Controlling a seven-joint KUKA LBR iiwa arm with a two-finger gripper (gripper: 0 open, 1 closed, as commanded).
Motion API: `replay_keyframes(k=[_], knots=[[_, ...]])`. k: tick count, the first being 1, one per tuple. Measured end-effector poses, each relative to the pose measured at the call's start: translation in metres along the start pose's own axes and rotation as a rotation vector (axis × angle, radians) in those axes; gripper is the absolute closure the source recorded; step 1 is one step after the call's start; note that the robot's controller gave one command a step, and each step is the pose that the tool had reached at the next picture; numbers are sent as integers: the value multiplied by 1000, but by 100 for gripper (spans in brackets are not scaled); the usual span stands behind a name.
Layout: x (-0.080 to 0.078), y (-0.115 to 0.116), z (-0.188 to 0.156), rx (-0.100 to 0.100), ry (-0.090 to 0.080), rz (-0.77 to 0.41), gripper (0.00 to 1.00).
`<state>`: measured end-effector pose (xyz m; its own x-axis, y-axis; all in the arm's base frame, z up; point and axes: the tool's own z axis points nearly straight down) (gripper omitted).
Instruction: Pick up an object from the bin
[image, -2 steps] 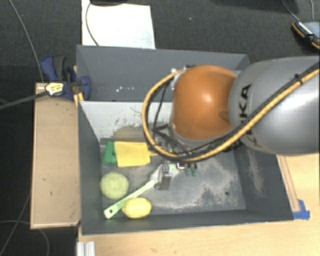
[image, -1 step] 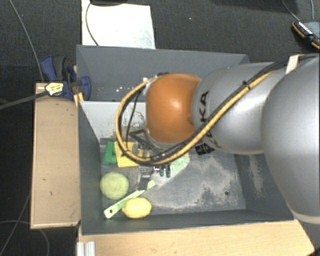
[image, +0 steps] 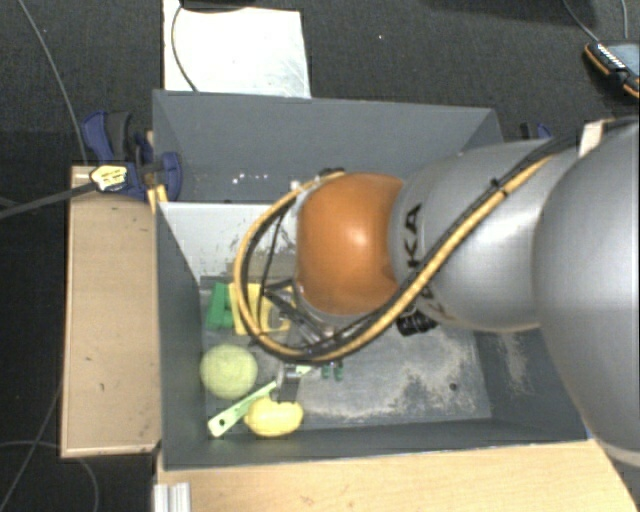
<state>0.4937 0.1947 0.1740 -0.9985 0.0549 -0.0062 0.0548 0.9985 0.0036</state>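
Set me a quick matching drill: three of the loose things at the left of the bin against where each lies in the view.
Things:
1. yellow-green ball
2. green block
3. yellow lemon-shaped thing

Places:
A. highest in the view
B. lowest in the view
C. between the other two

Pairs: 1-C, 2-A, 3-B
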Motion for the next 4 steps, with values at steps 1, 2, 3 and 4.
replay_keyframes(k=[1,2,3,4], knots=[[-29,8,38,-2,-5,-257,0],[-11,13,45,-1,-2,-235,0],[-5,25,59,-1,-7,-254,0],[-4,30,55,-1,1,-391,0]])
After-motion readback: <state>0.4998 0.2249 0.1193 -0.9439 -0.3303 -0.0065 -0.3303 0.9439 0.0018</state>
